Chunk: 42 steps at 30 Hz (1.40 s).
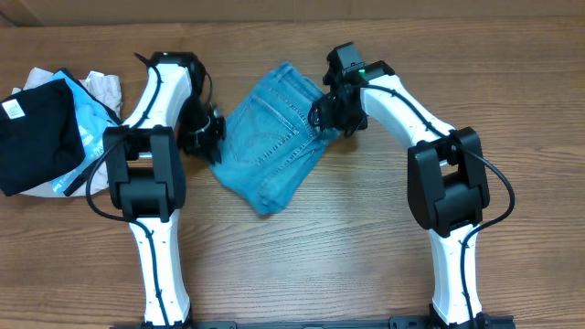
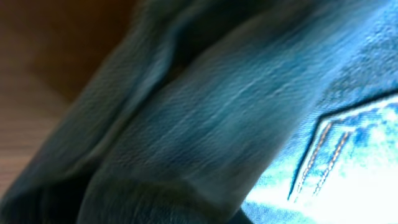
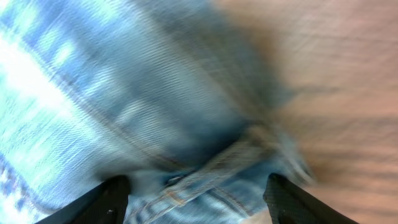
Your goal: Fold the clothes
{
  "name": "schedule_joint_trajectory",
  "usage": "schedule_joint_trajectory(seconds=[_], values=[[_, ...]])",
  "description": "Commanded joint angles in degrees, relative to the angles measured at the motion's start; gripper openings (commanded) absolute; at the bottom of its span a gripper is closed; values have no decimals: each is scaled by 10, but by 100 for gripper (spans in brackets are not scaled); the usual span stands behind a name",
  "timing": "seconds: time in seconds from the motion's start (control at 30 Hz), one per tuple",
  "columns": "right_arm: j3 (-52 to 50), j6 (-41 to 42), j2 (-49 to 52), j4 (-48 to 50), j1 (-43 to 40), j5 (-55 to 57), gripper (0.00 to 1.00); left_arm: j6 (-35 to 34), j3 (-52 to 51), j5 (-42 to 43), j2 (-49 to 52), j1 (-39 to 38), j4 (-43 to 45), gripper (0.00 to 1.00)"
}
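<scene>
The light-blue jeans (image 1: 274, 142) lie folded into a compact slanted bundle at the table's middle, a stitched back pocket facing up. My left gripper (image 1: 208, 135) sits at the bundle's left edge. In the left wrist view denim (image 2: 217, 112) fills the frame with pocket stitching at the right, and my fingers are hidden. My right gripper (image 1: 327, 117) is at the bundle's upper right corner. In the right wrist view its fingers (image 3: 196, 193) are spread wide over blurred denim (image 3: 124, 93) and a seam, not closed on it.
A black garment with a white tag (image 1: 37, 137) lies at the far left on a cyan cloth (image 1: 91, 123) and a beige cloth (image 1: 105, 87). The wooden table (image 1: 366, 247) shows in front of the jeans and to the right.
</scene>
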Motion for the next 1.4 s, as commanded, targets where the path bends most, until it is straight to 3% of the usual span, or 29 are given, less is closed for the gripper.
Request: schedule_joint_trajectory(seconds=[0.0, 0.13, 0.37, 0.4, 0.47, 0.5, 0.6, 0.73, 0.93, 1.37], values=[[9, 0, 19, 7, -36, 54, 75, 31, -31, 26, 27, -12, -28, 9], [41, -22, 19, -30, -61, 55, 76, 71, -31, 95, -1, -19, -41, 8], [158, -31, 19, -146, -81, 63, 76, 73, -31, 77, -156, -23, 0, 15], [181, -30, 19, -160, -80, 63, 77, 72, -31, 73, -179, -22, 13, 29], [232, -30, 18, -192, -79, 62, 77, 72, -31, 69, -220, -22, 55, 77], [253, -30, 18, -207, -77, 62, 77, 72, -31, 64, -237, -22, 84, 85], [299, -30, 18, -244, -70, 63, 77, 73, -31, 63, -263, -23, 202, 93], [315, -26, 18, -277, -58, 62, 74, 70, -31, 74, -244, -23, 343, 91], [315, -26, 16, -314, -42, 62, 74, 62, -28, 159, -146, -25, 469, 91], [315, -15, -39, -351, -41, 62, 79, 63, 68, 246, 43, -64, 472, 97]])
